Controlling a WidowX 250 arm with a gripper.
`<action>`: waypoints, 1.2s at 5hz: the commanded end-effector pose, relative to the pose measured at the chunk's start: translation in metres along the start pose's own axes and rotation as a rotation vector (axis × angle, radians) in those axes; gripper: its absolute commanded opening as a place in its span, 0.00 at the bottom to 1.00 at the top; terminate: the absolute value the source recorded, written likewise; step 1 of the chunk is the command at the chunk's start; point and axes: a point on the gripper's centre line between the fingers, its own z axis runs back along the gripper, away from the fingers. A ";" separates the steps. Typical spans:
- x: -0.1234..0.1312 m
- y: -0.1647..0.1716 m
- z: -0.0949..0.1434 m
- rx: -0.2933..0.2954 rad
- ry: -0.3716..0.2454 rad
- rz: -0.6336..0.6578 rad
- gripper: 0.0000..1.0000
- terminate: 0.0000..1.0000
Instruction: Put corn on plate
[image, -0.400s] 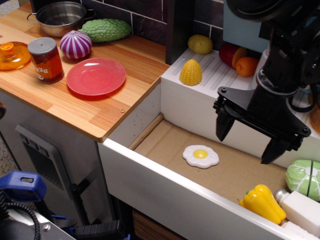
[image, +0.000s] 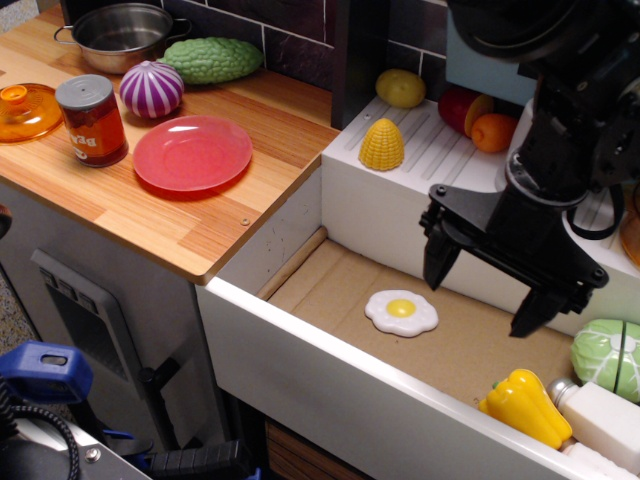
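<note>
The corn is a small yellow bumpy dome standing on the white ridged drainboard at the sink's back left. The pink-red plate lies bare on the wooden counter to the left. My gripper hangs open and empty over the sink basin, right of and below the corn, well apart from it. Its two black fingers point down above the cardboard floor.
A fried egg toy lies on the sink floor. A yellow bell pepper, cabbage and white bottle sit at the sink's right. A potato, red can, purple onion, orange lid, green gourd and pot are around.
My gripper has shifted slightly left and lower, still open. Nothing else moved.
</note>
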 end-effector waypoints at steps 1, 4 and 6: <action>0.025 0.037 0.002 0.036 -0.083 -0.004 1.00 0.00; 0.079 0.108 -0.003 0.030 -0.226 -0.097 1.00 0.00; 0.126 0.124 -0.018 0.025 -0.326 -0.115 1.00 0.00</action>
